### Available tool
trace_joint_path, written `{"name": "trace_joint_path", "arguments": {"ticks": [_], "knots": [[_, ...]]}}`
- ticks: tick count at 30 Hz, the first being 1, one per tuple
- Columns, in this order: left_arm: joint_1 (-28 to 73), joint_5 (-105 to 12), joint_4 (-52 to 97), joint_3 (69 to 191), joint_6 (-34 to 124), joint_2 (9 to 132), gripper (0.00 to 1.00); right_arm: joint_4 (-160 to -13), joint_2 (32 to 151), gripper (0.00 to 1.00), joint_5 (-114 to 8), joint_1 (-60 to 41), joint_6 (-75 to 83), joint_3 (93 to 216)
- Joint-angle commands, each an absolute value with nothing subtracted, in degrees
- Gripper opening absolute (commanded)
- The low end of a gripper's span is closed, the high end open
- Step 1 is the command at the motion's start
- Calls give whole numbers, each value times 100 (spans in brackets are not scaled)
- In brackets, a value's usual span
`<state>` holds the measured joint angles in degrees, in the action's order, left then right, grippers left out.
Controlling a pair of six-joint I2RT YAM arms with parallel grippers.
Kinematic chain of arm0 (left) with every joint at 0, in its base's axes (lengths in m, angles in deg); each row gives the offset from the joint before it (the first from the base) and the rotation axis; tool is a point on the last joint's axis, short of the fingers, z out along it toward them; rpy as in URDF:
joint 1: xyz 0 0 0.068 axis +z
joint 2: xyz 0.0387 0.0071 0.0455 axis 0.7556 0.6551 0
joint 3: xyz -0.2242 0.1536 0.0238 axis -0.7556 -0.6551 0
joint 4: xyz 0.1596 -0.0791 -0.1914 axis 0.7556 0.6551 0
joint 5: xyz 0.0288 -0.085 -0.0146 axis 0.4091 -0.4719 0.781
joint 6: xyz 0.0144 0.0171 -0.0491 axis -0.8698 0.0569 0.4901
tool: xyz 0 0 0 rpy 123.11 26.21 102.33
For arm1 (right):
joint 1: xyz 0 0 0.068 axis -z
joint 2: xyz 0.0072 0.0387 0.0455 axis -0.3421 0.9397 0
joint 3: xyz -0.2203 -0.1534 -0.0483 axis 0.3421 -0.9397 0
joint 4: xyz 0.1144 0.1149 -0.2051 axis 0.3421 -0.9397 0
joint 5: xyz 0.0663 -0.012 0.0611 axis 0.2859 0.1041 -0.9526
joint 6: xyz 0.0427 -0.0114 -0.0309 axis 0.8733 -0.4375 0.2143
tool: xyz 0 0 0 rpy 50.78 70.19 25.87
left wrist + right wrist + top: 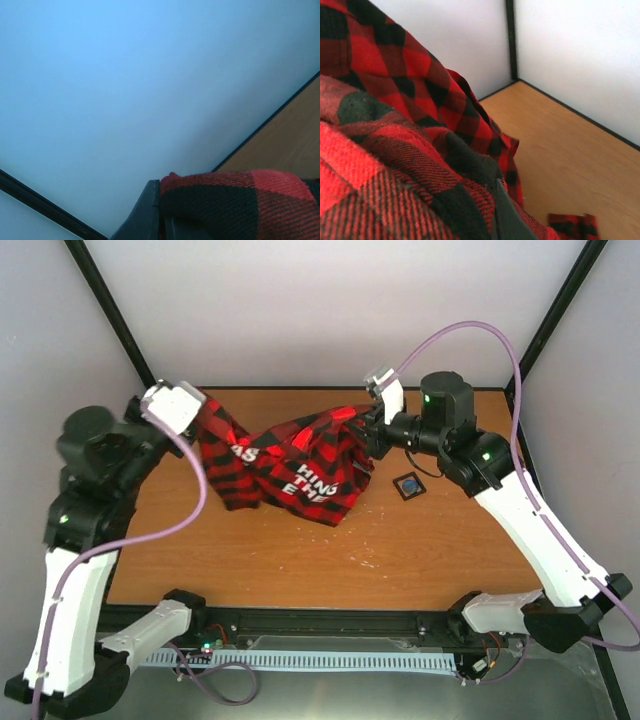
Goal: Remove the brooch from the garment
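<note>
The garment (290,462), a red-and-black checked shirt with white letters, hangs stretched between both grippers above the far part of the table. My left gripper (198,412) is shut on its left end; in the left wrist view the cloth (235,200) is clamped between dark fingers (147,215). My right gripper (368,432) is shut on its right end; in the right wrist view the cloth (395,150) covers all but one finger (507,220). A small dark square piece with a blue centre, seemingly the brooch (407,485), lies on the table apart from the shirt, just below my right gripper.
The wooden table (300,550) is bounded by white walls with black frame posts at the back corners (110,310). A purple cable (470,330) loops above the right arm. A cable tray (330,655) runs along the near edge.
</note>
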<state>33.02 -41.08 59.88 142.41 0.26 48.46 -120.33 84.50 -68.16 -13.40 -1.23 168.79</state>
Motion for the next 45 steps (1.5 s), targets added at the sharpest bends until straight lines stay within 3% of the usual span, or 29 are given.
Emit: {"name": "trace_joint_path", "arguments": {"ticks": [1,4,8,13,20,29,31,32,34,36,39,42,45], "knots": [[3332,-4510,7093,15382,-533,4538,1,-12045,7915,3,-7266,-1565,181,16780],[3326,-4799,7773,15706,-721,4487,1,-11825,7586,3,-7426,-1560,424,16731],[3326,-4600,7798,14953,-770,4472,1,-11817,7655,3,-7277,-1494,573,16712],[3326,-3834,6648,13157,-795,4650,1,-11674,8409,3,-7332,-1051,703,15879],[3354,-3066,4947,11627,-1116,5665,1,-11201,9845,3,-7137,-737,735,15243],[3826,-2904,3232,11576,-1226,7376,1,-11199,10936,3,-6318,-277,694,15693],[3895,-2905,3112,11713,-1135,7723,1,-11176,11135,12,-6053,-265,711,15801],[3914,-2917,3072,11785,-1080,7879,3,-11136,11229,24,-5945,-267,711,15844],[3919,-2934,3001,11907,-988,8114,34,-11113,11443,44,-5728,-267,724,15982],[3923,-2988,2892,11963,-874,8235,48,-11112,11640,55,-5434,-267,715,16182],[3932,-3285,2950,12035,-690,8212,64,-10941,11616,64,-5048,-272,595,16313],[3932,-3891,3282,12059,-587,7962,74,-10648,11336,67,-4535,-345,406,16205],[3932,-4823,4008,12008,-631,7685,76,-10070,10923,68,-4326,-596,141,15778]]}}
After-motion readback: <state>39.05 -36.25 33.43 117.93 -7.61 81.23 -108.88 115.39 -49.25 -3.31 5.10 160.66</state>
